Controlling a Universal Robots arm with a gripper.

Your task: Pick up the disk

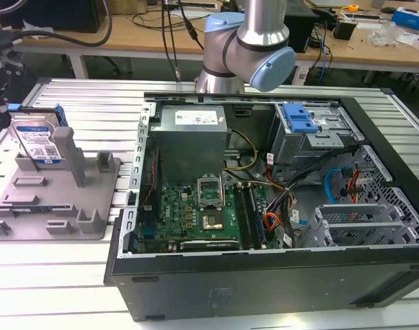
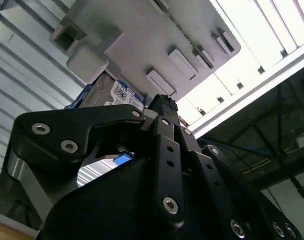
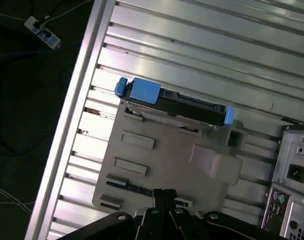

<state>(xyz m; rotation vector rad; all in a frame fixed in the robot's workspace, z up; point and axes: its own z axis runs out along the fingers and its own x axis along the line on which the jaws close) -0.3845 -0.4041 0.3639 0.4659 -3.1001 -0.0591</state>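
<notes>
The disk (image 1: pixel 36 141) stands on edge at the back of the grey plastic holder (image 1: pixel 58 199), on the exterior view's left, its white-and-blue label facing forward. In the first wrist view I look down on the disk's (image 3: pixel 176 107) top edge with its blue rails, slotted along one side of the holder (image 3: pixel 161 160). My gripper (image 3: pixel 162 192) hangs at the holder's left side, close to the disk, fingers together with nothing between them. The second wrist view has the gripper (image 2: pixel 164 100) close up, with the disk's label (image 2: pixel 119 95) just beyond it below the holder (image 2: pixel 142 30).
An open black computer case (image 1: pixel 264 275) lies across the middle and right of the ribbed metal table (image 1: pixel 92 103), with a blue bracket (image 1: pixel 298 118) inside. The case's rear panel (image 3: pixel 296 175) is close beside the holder. The table edge (image 3: pixel 77 100) drops to a dark floor with cables.
</notes>
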